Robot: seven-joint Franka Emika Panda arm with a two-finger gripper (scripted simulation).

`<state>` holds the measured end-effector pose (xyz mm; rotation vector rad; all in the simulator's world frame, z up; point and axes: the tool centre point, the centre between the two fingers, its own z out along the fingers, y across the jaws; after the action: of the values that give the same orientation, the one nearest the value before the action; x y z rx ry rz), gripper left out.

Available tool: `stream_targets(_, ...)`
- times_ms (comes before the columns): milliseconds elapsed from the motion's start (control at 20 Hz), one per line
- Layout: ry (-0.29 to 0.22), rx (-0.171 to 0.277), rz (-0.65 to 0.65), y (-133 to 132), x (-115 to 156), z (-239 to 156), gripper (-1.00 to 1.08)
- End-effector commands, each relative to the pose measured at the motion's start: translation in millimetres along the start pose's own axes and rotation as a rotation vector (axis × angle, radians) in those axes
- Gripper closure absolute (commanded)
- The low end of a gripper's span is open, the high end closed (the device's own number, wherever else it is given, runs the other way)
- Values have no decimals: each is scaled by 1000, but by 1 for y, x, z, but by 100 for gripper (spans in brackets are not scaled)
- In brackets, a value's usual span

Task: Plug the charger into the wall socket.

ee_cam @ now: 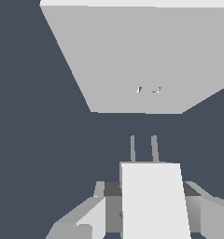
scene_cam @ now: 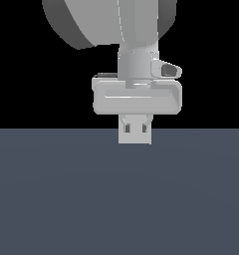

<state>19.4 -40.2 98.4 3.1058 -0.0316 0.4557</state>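
Off-white boxy charger (ee_cam: 153,200) faces flat grey wall socket (ee_cam: 132,56).

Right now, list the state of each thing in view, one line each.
Charger: held between the fingers, prongs pointing at the socket, not yet inserted.
Socket: upright, both holes empty, a gap to the prongs.
Gripper: shut on the charger, hanging just above the floor.

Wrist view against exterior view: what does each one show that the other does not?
Only the wrist view shows the two small dots on the flat light-grey square wall socket, and two thin prongs pointing toward it, apart. Only the exterior view shows the grey arm above. Both show the gripper shut on the off-white block charger over the dark floor.
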Motion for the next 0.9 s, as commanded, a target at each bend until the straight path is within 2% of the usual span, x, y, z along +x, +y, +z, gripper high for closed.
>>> stream_targets(0,-1,-5,17,4,1,-1,108)
stream_targets(500,-1,-6,19,5,4,-1,108)
stream_targets(850,-2,-7,19,5,22,5,108)
